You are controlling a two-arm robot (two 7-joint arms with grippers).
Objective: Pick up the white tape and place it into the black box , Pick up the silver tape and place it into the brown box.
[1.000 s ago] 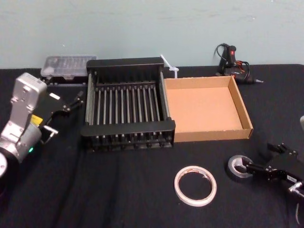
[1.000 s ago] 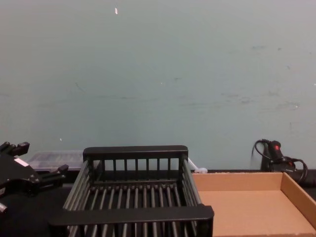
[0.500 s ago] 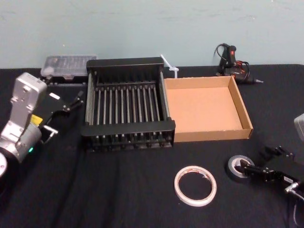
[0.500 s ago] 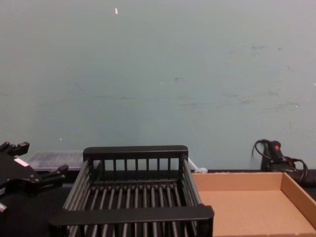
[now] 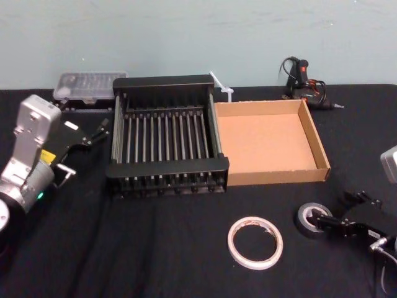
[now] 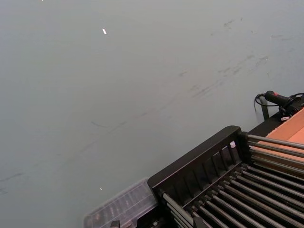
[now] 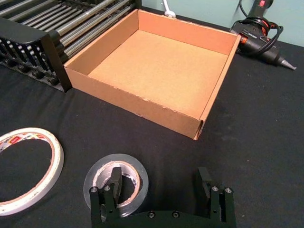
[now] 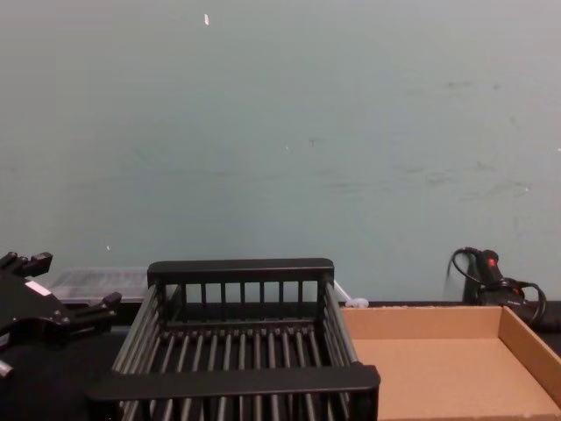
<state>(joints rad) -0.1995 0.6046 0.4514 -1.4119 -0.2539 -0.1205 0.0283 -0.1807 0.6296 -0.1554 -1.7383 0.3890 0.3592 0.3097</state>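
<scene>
This looks to me like a lab or workshop bench set up for robot trials. I'm working over a table (image 5: 155,248) draped in plain black cloth, pushed against a bare pale green wall (image 8: 280,132) marked with scuffs and scratches. At the back right lies a black glue gun (image 5: 304,79) with a red switch and a tangled cord. At the back left sits a clear plastic case (image 5: 84,87) of small parts, just left of a black slatted crate (image 5: 164,180). No furniture or household things show around it.
</scene>
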